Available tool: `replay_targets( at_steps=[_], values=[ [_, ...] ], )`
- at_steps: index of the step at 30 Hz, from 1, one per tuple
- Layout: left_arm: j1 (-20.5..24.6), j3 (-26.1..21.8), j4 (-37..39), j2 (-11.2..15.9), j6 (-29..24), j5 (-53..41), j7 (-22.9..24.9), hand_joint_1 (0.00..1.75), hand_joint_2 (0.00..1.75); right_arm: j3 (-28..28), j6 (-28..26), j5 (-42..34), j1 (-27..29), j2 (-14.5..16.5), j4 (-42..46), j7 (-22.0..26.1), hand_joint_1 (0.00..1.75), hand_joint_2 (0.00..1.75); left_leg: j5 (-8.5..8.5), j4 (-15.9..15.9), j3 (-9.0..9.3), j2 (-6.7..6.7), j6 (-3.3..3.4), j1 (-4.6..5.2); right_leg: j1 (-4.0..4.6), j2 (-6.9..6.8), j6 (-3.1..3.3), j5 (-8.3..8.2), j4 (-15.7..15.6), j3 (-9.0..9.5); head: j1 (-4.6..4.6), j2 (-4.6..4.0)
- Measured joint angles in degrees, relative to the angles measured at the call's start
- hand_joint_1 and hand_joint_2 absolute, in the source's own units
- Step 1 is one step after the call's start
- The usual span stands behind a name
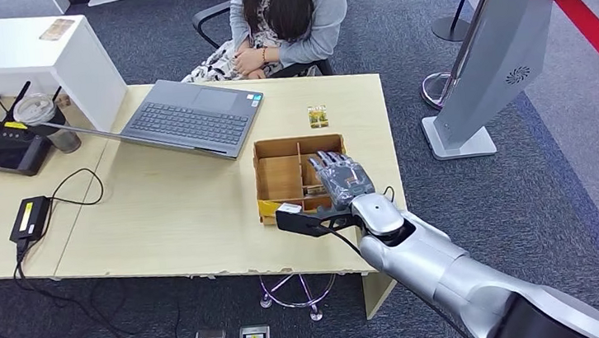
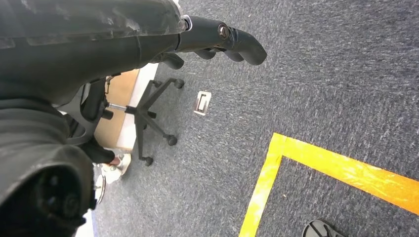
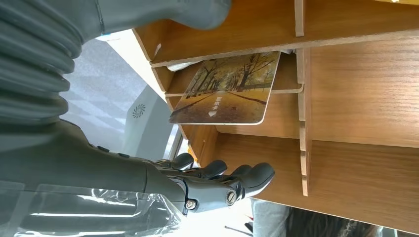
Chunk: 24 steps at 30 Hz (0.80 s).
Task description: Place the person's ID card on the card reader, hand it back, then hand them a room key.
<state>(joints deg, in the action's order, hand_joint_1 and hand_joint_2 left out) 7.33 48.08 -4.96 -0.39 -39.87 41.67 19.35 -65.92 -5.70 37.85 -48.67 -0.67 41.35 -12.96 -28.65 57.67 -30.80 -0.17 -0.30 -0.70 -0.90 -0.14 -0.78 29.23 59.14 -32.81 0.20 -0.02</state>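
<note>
A wooden divided box [image 1: 281,179] stands on the desk near its right front corner. My right hand [image 1: 343,177] hovers over the box's right compartments, fingers apart and holding nothing. In the right wrist view a key card [image 3: 227,89] printed with an autumn tree avenue leans inside a compartment, between my thumb [image 3: 188,12] and my fingers [image 3: 232,180], touching neither. A small card [image 1: 318,116] lies on the desk beyond the box, in front of the seated person [image 1: 289,12]. A black device with a yellow label [image 1: 30,217] sits at the desk's left. My left hand [image 2: 222,37] hangs over the carpet, holding nothing.
An open grey laptop [image 1: 192,117] sits left of the box. A black controller [image 1: 8,147] and a plastic cup [image 1: 47,119] are at the far left, with cables trailing off the desk. A grey kiosk stand [image 1: 485,60] rises right of the desk.
</note>
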Motion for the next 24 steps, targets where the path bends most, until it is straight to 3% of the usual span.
replay_targets(
  at_steps=[1,4,24],
  values=[
    [0.0,-0.12,0.0,0.0,0.0,-0.1,0.02,0.0,0.0,0.0,0.0,-0.02,0.0,0.07,-0.09,0.03,1.58,1.75,0.0,0.0,0.0,0.0,0.0,0.0,0.0,0.0,0.0,0.0,0.0,0.0,-0.01,0.01],
    [0.01,-0.51,0.0,-0.01,-0.02,-0.41,0.04,0.0,0.0,0.0,0.0,-0.05,0.0,0.25,-0.51,0.2,1.75,1.75,0.0,0.0,0.0,0.0,0.0,0.0,0.0,-0.01,0.0,0.0,0.0,0.0,-0.01,0.01],
    [-0.02,-2.69,0.0,-0.02,0.0,-3.64,0.08,0.0,0.0,0.13,-1.2,0.07,0.21,0.54,-1.8,-0.7,1.75,1.75,0.0,0.0,0.02,0.0,0.0,0.0,0.0,0.0,0.0,0.0,0.0,0.01,-0.01,0.0]
  ],
)
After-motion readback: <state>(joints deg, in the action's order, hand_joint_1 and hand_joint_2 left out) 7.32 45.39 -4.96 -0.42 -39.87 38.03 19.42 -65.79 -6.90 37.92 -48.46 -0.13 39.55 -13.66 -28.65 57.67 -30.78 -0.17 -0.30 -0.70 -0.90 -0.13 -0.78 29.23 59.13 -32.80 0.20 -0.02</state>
